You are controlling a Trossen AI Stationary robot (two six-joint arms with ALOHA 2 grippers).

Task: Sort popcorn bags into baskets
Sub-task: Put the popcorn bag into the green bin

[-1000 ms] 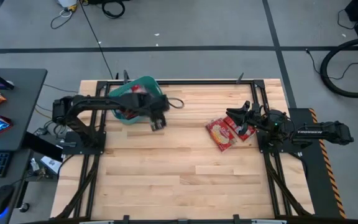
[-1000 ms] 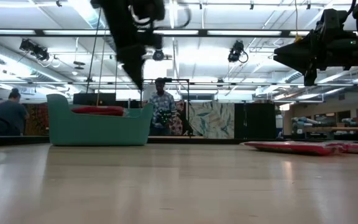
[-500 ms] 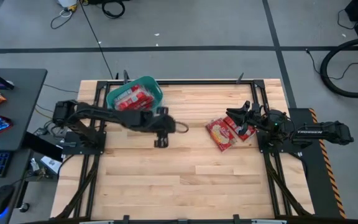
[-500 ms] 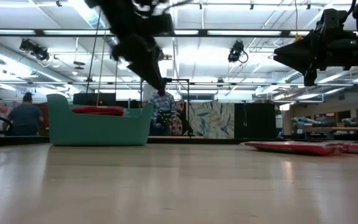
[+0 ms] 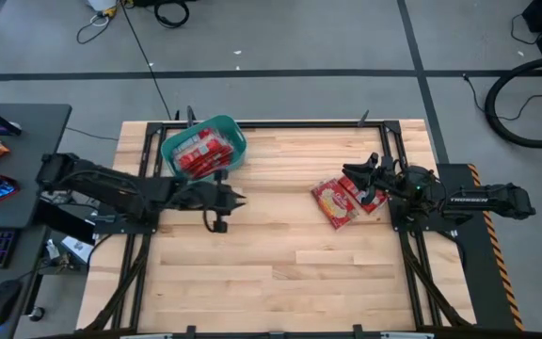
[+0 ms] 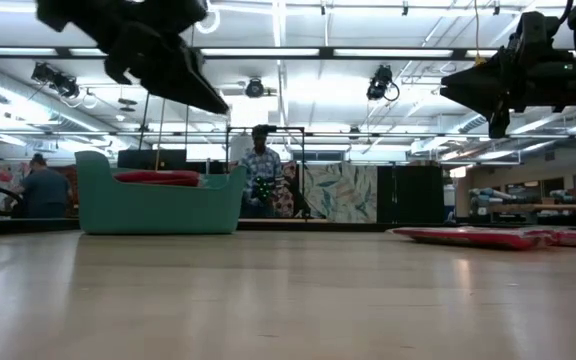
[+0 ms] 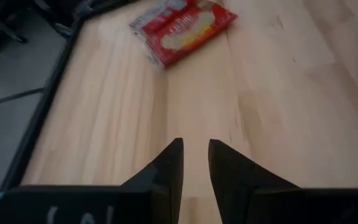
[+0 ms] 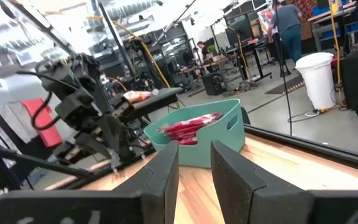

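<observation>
While the left gripper (image 5: 236,199) is hovering empty beside the one teal basket (image 5: 231,129), fingers slightly parted, two popcorn bags (image 5: 336,202) are lying under the right gripper (image 5: 353,178), also narrowly parted; others fill the basket.

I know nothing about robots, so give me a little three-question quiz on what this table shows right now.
1. True or false: the teal basket already holds red popcorn bags.
2. Which gripper hangs above the loose bags on the table? A) left gripper B) right gripper
3. Fill in: the left gripper carries ____.

Key: 1. true. 2. B. 3. nothing; its fingers stand slightly apart over bare wood.
</observation>
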